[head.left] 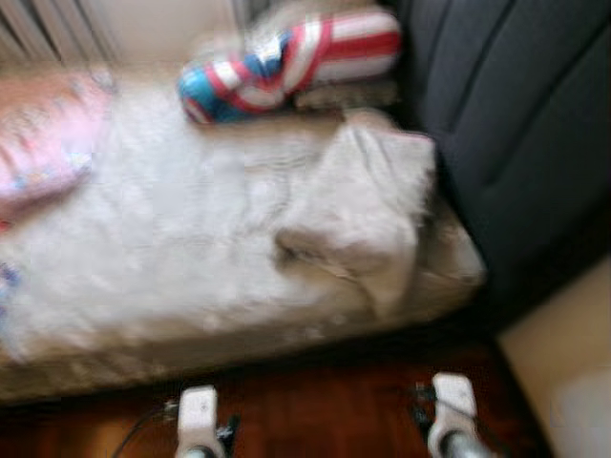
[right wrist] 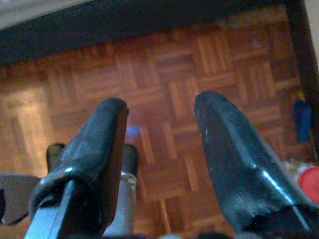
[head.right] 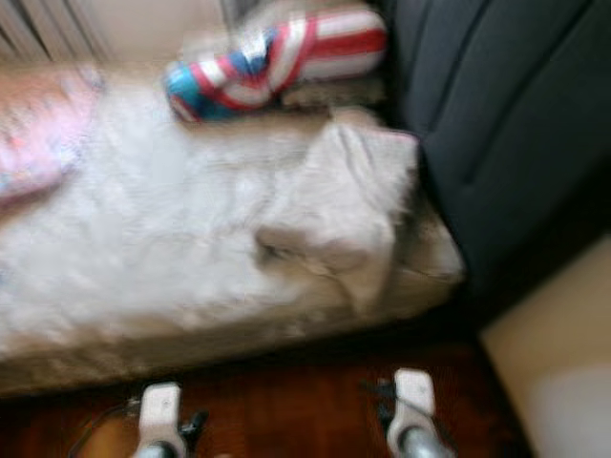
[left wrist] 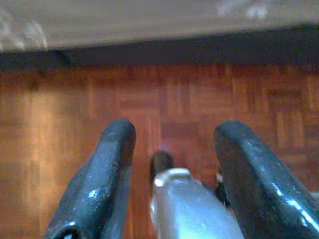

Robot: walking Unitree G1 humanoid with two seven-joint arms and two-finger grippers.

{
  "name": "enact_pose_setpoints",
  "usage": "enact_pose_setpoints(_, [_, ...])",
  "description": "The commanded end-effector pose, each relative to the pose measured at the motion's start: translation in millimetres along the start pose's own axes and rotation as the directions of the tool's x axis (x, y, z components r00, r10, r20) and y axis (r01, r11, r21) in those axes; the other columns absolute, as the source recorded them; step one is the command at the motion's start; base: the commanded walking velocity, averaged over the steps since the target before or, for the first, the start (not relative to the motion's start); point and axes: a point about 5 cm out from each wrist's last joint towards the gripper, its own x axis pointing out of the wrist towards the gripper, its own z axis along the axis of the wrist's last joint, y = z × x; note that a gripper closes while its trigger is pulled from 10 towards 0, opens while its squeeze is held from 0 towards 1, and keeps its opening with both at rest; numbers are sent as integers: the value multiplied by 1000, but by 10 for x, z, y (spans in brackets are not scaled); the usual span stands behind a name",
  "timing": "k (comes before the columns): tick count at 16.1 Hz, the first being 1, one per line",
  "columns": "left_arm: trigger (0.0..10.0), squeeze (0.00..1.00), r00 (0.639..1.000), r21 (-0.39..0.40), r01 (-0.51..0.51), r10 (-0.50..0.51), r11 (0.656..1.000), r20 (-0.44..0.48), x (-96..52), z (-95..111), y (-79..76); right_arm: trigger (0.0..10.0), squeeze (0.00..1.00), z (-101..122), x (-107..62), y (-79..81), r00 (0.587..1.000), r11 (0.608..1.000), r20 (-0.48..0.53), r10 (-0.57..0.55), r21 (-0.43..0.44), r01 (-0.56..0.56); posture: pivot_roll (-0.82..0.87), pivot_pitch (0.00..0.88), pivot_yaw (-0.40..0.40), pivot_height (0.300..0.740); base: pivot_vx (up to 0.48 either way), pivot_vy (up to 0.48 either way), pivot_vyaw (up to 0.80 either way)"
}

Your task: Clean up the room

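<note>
Nearest, a dark red-brown parquet floor [right wrist: 164, 79], small wood blocks laid in a basket pattern, glossy where light falls on it. Above it, hanging low and idle, the left gripper [left wrist: 172, 149] with both black fingers spread apart and nothing between them, a silver part of the robot showing in the gap. Likewise the right gripper [right wrist: 159, 129], fingers parted and empty over the floor; beside it on the boards, at the edge of the right wrist view, a small blue object [right wrist: 301, 119] and something red [right wrist: 310, 181], both too cut off to identify. From the head views, blurred by motion, two pale wrists at the bottom edge, well short of the bed. Just beyond the strip of floor, a bed [head.left: 172, 353] with a beige patterned side and a dark shadow gap beneath. On top, a pale patterned sheet [head.left: 162, 239] spread across most of the mattress. Toward the robot's right, a grey crumpled cloth [head.left: 363, 210] lying bunched on the sheet near the bed's corner. To the left, a pink patterned pillow [head.left: 43, 138]. Farther back, a red, white and blue striped cushion [head.left: 286, 62] lying across the far edge. On the right, a dark padded headboard [head.left: 516, 124] rising beside the bed, with a cream surface [head.left: 563, 372] below it. Farthest, pale curtain folds [head.left: 52, 29].
</note>
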Motion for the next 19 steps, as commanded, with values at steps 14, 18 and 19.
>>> enact_pose_setpoints(14, [10000, 0, 999, -27, -12, 11, 1000, -40, -32, -98, 40, 10000, 0, -79, -15, -4, 1000, 1000, -29, 2, -15, -3, 20, 145, -35, 740, 185, 0, 0])
enact_pose_setpoints(18, [10000, 0, 999, -26, -9, 8, 1000, -35, -28, -86, 40, 10000, 0, -78, -15, -1, 1000, 1000, -27, 6, -19, -6, 22, 137, -33, 740, 316, 0, 0])
enact_pose_setpoints(19, [10000, 0, 999, -26, -9, 8, 1000, -34, -27, -82, 43, 10000, 0, -77, -15, 2, 1000, 1000, -26, 7, -20, -8, 22, 137, -32, 740, 319, 0, 0])
